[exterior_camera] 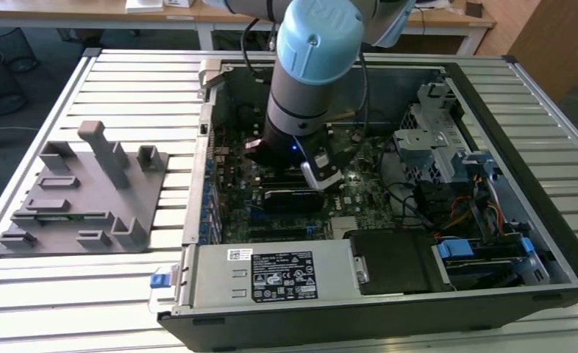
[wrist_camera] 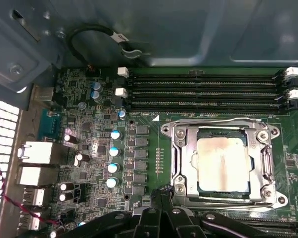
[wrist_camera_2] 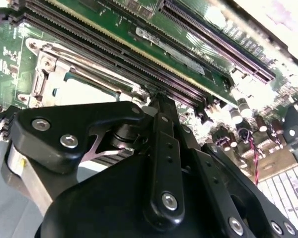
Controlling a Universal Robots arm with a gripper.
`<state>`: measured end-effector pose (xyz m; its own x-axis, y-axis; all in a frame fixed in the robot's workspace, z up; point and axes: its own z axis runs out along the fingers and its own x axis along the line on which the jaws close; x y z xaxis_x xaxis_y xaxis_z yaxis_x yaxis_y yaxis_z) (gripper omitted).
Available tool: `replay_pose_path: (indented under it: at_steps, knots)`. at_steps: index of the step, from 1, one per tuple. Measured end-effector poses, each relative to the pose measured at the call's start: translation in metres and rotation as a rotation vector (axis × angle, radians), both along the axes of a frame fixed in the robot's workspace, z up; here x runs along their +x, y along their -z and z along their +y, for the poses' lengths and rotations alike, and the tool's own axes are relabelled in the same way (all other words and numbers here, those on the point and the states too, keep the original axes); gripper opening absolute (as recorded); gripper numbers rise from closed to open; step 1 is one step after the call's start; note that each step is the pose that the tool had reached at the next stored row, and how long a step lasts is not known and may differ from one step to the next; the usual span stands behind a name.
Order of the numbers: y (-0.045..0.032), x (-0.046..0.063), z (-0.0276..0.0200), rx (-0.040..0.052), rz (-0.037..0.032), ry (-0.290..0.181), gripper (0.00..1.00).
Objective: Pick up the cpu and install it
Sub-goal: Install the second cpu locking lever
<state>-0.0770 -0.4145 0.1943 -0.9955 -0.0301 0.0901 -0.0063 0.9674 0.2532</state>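
Observation:
The cpu [wrist_camera: 222, 163], a flat square chip with a smeared silvery top, lies flat in the motherboard socket, ringed by the metal retention frame [wrist_camera: 175, 148]. In the second wrist view the cpu [wrist_camera_2: 87, 91] shows as a pale patch inside that frame. My gripper [wrist_camera: 162, 194] hovers just beside the socket's edge, apart from the chip, its black fingers [wrist_camera_2: 158, 106] drawn together with nothing between them. In the exterior view my arm [exterior_camera: 304, 81] reaches down into the open computer case over the motherboard.
Memory slots [wrist_camera: 203, 91] run beside the socket, with capacitors [wrist_camera: 113, 151] and rear ports [wrist_camera: 35, 163] nearby. A grey fixture tray [exterior_camera: 83, 198] sits at the exterior view's left. The case wall [exterior_camera: 524, 184], drive cage [exterior_camera: 436, 140] and power supply [exterior_camera: 269, 276] box in the motherboard.

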Motion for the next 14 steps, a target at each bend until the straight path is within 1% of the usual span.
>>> replay_pose_path:
  at_steps: [1, 4, 6, 8, 14]
  knots:
    - [-0.0015, 0.0, 0.0, -0.0001, 0.0001, 0.0, 0.11]
    - [-0.0021, 0.0, 0.0001, 0.0004, -0.0002, 0.0, 0.11]
    - [-0.0025, 0.0, 0.0, -0.0009, -0.0005, 0.0, 0.11]
    - [-0.0046, 0.0, 0.0, -0.001, -0.0012, 0.0, 0.11]
    - [-0.0208, 0.0, 0.0001, 0.0001, -0.0014, 0.0, 0.11]
